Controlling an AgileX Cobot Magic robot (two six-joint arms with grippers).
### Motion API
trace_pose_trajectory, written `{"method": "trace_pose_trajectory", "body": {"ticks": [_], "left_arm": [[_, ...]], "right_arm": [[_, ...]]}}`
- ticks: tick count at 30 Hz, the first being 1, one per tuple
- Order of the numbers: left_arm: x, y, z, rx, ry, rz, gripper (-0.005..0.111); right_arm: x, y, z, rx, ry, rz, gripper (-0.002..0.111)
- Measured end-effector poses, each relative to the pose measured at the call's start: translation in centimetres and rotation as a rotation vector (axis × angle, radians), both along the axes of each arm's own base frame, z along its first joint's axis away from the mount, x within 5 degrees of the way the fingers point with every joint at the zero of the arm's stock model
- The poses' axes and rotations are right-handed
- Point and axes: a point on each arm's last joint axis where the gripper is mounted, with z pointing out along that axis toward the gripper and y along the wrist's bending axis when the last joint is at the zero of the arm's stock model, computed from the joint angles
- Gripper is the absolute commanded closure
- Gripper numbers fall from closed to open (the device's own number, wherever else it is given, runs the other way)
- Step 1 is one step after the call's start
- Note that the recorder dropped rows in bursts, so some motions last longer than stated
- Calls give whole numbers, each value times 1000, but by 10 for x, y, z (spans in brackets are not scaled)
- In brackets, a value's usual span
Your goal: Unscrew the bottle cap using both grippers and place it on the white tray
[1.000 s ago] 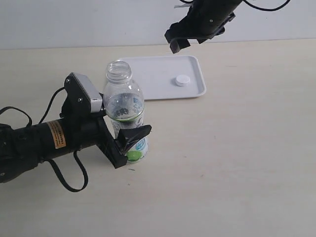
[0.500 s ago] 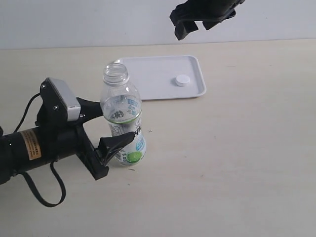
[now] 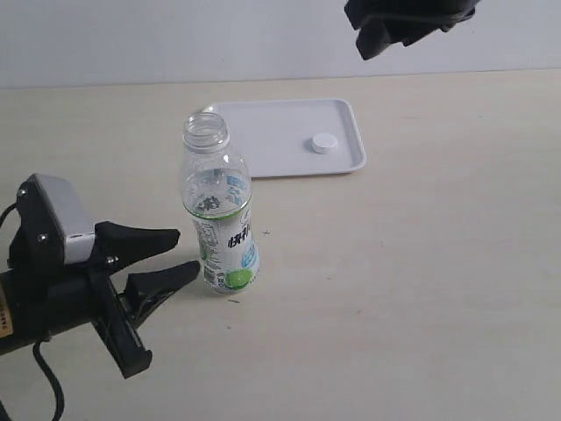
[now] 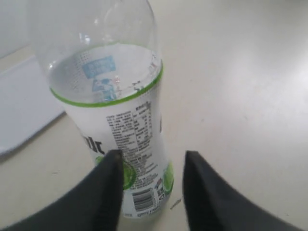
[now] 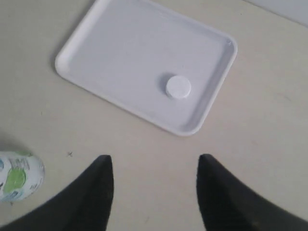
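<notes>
Beige tabletop (image 3: 421,263). Left gripper (image 3: 187,252) agape, empty; bottle (image 3: 219,219) just off its tips. Right gripper (image 5: 154,159) agape, empty, above white tray (image 5: 120,43) holding bottle cap (image 5: 178,87).

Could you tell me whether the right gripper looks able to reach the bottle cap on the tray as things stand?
Probably yes: the bottle cap lies alone on the white tray, nothing covers it, and the right gripper hangs open above that area.

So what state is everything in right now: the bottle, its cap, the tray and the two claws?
Bottle: upright, uncapped, nothing gripping it.
Cap: off, lying flat in the tray.
Tray: lying flat, holding only the cap.
Left gripper: open, empty, beside the bottle.
Right gripper: open, empty, raised above the tray.
</notes>
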Motion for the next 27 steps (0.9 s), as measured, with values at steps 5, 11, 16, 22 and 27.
{"method": "trace_pose_trajectory", "body": {"ticks": [5, 11, 16, 22, 27], "left_arm": [[-17, 14, 12, -52, -1, 80, 107], [-36, 37, 34, -230, 10, 274, 107], [-45, 48, 55, -318, -4, 348, 107], [-62, 61, 72, -328, -49, 398, 107], [-78, 74, 80, -334, -89, 439, 107]], "right_arm": [[-55, -10, 2, 54, -49, -23, 106], [-132, -24, 3, 159, -176, -57, 108], [-192, -39, 2, 234, -358, -84, 108], [-245, -49, -9, 351, -473, -127, 108], [-267, -54, -7, 433, -536, -158, 108]]}}
